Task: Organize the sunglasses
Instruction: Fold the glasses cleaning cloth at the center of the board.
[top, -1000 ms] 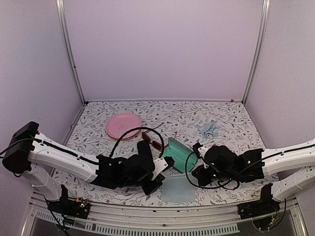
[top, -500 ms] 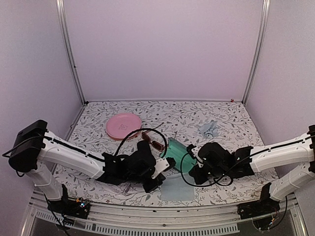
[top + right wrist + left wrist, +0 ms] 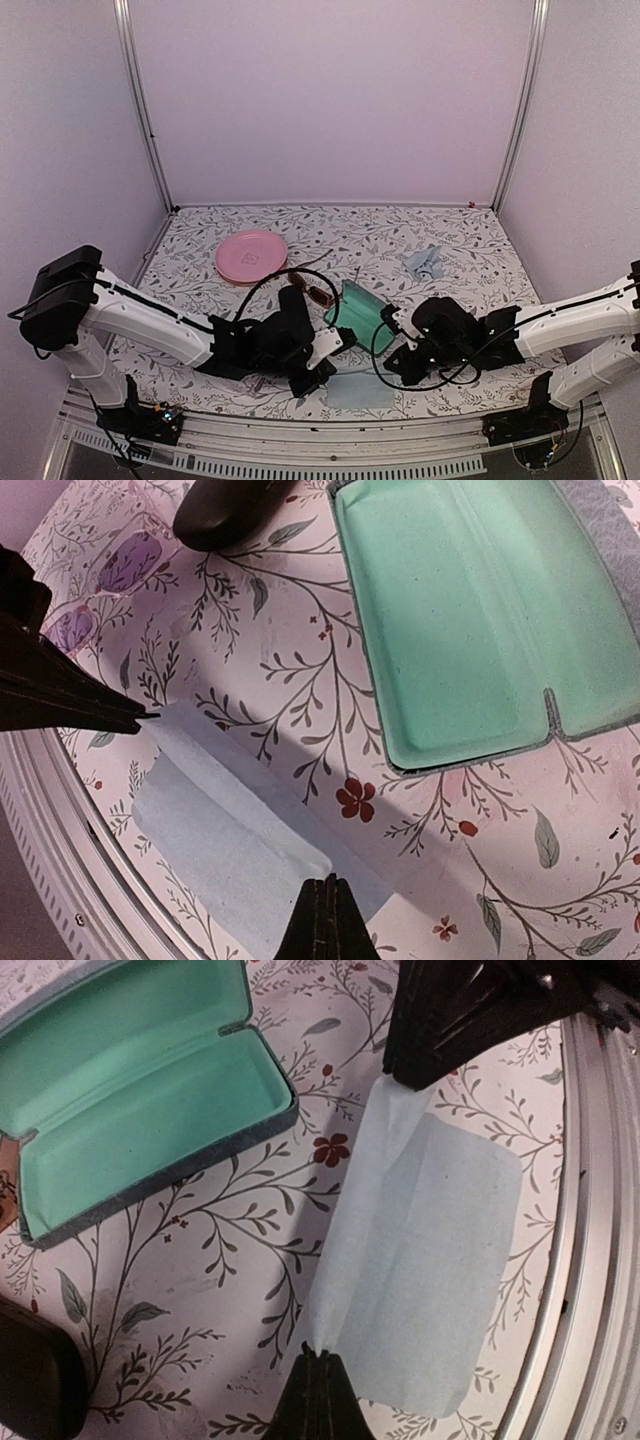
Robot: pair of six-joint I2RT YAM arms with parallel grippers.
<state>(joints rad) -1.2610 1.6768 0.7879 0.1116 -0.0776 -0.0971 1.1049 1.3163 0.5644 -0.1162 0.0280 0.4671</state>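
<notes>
- Since half a second ago, the right arm's wrist has slid slightly toward the table's near edge, while the left arm has barely shifted.
- The left gripper (image 3: pixel 318 1365) has its fingers pressed together on one corner of the pale blue cloth (image 3: pixel 430 1260).
- The right gripper (image 3: pixel 328 895) is pinched closed on the cloth's opposite edge.
- The reddish-brown sunglasses (image 3: pixel 317 293) lie on the table (image 3: pixel 300 710) between the pink plate (image 3: pixel 250 255) and the open green-lined case (image 3: pixel 130 1070), just beside the case.
- The pale sunglasses (image 3: pixel 128 562) lie near the black case (image 3: pixel 228 510), close to the left gripper.
</notes>
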